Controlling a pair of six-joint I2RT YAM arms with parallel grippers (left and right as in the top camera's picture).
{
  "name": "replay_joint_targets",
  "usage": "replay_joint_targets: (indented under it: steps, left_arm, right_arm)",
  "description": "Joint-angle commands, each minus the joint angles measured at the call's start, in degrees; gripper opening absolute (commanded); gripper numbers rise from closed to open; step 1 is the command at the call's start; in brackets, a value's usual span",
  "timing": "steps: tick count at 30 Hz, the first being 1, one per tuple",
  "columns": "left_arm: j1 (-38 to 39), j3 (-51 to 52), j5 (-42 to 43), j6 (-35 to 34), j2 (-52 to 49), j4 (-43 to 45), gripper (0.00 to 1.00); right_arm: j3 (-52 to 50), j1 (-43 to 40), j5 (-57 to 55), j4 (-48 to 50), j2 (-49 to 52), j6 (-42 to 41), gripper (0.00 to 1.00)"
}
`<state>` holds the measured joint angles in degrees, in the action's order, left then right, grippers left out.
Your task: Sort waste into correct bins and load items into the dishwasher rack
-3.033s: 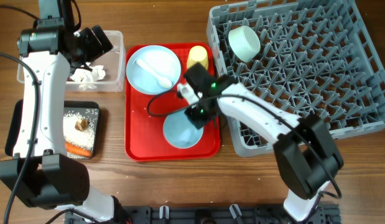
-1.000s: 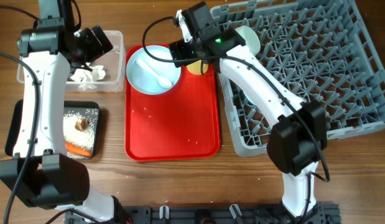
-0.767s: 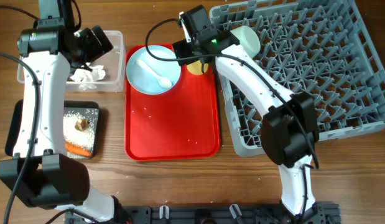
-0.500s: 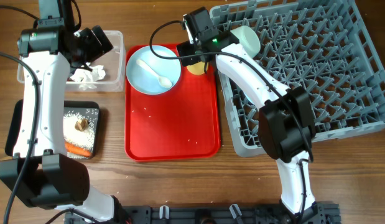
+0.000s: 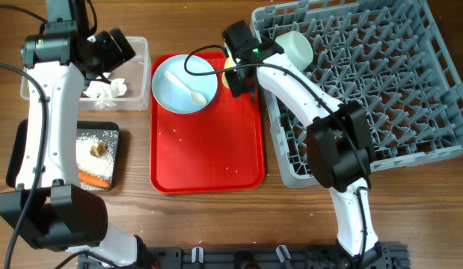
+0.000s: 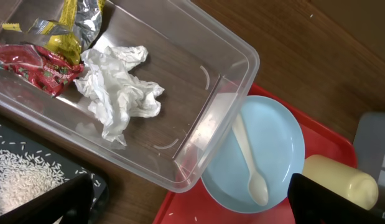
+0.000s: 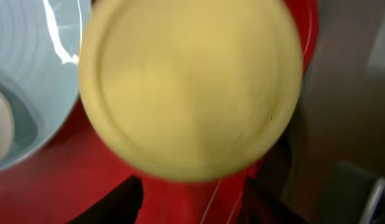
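Yellow plastic cup (image 5: 229, 73) sits at top-right corner of flat red serving tray (image 5: 209, 161), just beside round light blue plate (image 5: 171, 91) w/ white spoon (image 5: 194, 93) lying in it. Right claw (image 5: 241, 78) is down over the cup. In wrist view the cup's round end fills the frame, blurred, dark fingers spread either side below it; can't tell if it's gripping yet. Large grey pegged plastic dishwasher rack (image 5: 381, 82) is right of the tray, touching or nearly so, w/ a pale green bowl (image 5: 293, 48) lying in its top-left corner. Left of the tray: clear plastic rectangular tub (image 5: 138, 54) holding crumpled white napkin (image 6: 117, 93) plus yellow (image 6: 71, 25) & red (image 6: 30, 62) crinkled wrappers. Left claw (image 6: 198, 202) hangs above the tub, released, jaws wide, nothing btwn them. Below the tub, shallow black tray (image 5: 20, 153) has white rice grains (image 5: 87, 142), small brown scrap (image 5: 99, 149), orange carrot (image 5: 94, 180). All on wooden tabletop (image 5: 216, 224).
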<state>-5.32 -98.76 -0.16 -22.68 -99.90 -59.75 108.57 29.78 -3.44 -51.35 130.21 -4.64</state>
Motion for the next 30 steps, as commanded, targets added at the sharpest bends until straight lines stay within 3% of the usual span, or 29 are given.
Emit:
replay_joint_targets:
  steps: [1, 5, 11, 19, 27, 30]
  left_arm:
    - [-0.2, 0.2, 1.9, -0.5, -0.5, 0.1, 1.00]
    - [2.1, 0.2, 13.1, 1.2, -0.8, 3.3, 0.98]
    - [19.5, 0.2, 9.1, 6.0, -8.6, 16.5, 1.00]
    - [31.3, 0.2, 8.0, 7.3, -23.9, 33.3, 1.00]
    - [31.7, 0.3, 5.0, 7.3, -27.9, 34.2, 0.96]
    - [31.7, 0.2, 3.8, 7.3, -27.9, 30.6, 0.95]
  right_arm:
    - [0.5, -0.2, 2.4, -1.6, -4.2, -0.3, 0.57]
    - [0.9, -1.4, 1.6, 2.6, -18.1, -0.6, 0.70]
    - [0.9, -11.9, 2.2, 1.8, -30.8, -2.0, 0.74]
    - [0.8, -16.6, 6.9, -4.6, -30.9, -1.1, 0.77]
    - [0.8, -16.6, 6.9, -5.7, -30.9, 0.0, 0.78]
    - [0.8, -16.6, 7.0, -5.7, -30.5, 0.0, 0.78]
